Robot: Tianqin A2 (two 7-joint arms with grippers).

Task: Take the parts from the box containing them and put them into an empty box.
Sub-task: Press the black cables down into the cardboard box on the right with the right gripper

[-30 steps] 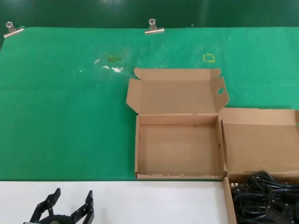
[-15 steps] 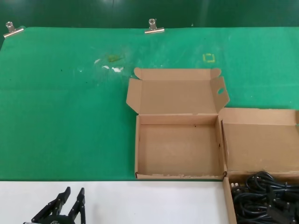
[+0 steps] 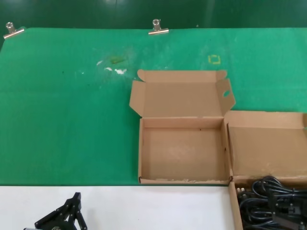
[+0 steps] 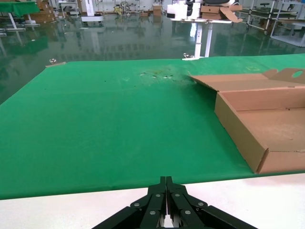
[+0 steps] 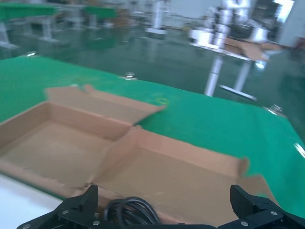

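The empty box point(image 3: 182, 155) with the round-holed flap point(image 3: 225, 94) lies open at the table's middle, nothing in it. To its right the plain-lidded box point(image 3: 233, 206) holds black coiled cables point(image 3: 256, 201), its lid point(image 3: 266, 148) laid back. My right gripper point(image 5: 167, 202) is open wide just above the cables point(image 5: 131, 210), one finger point(image 5: 86, 200) on each side. In the head view it is hard to tell apart from the cables. My left gripper point(image 3: 76, 197) is shut and empty over the white table strip at the near left; it also shows in the left wrist view point(image 4: 166, 180).
A green mat point(image 3: 67, 120) covers the table, held by three metal clips point(image 3: 158, 28) at the far edge. A white strip point(image 3: 144, 206) runs along the near edge. White smudges point(image 3: 115, 70) mark the mat behind the empty box.
My left gripper's fingers have closed from wide open to shut in the head view. The boxes have not moved.
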